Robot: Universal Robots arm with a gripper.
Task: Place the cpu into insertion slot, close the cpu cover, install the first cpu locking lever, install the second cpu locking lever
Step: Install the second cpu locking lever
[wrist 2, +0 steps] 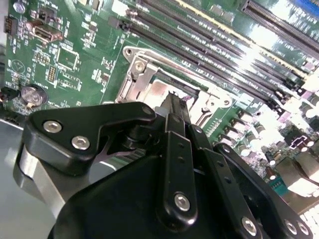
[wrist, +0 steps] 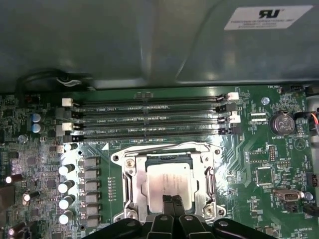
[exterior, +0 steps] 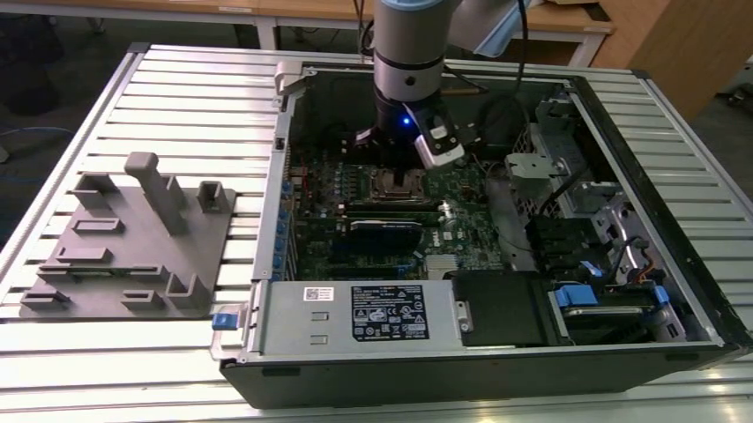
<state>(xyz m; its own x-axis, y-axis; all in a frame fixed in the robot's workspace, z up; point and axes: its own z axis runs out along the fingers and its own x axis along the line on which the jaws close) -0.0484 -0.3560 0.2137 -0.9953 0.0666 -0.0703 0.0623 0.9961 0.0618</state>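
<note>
The black two-fingered hand (wrist: 173,205) hangs low over the square motherboard insertion slot (wrist: 168,184), its fingertips pressed together with nothing between them, touching or just above the pale silver-grey square cpu (wrist: 167,183). The cpu lies flat in the slot, framed by the dull silver metal cpu cover (wrist: 135,186), which sits down around it. In the exterior view the slot (exterior: 398,187) sits toward twelve o'clock inside the open black computer case (exterior: 495,370) on the slatted metal table (exterior: 141,361)
</note>
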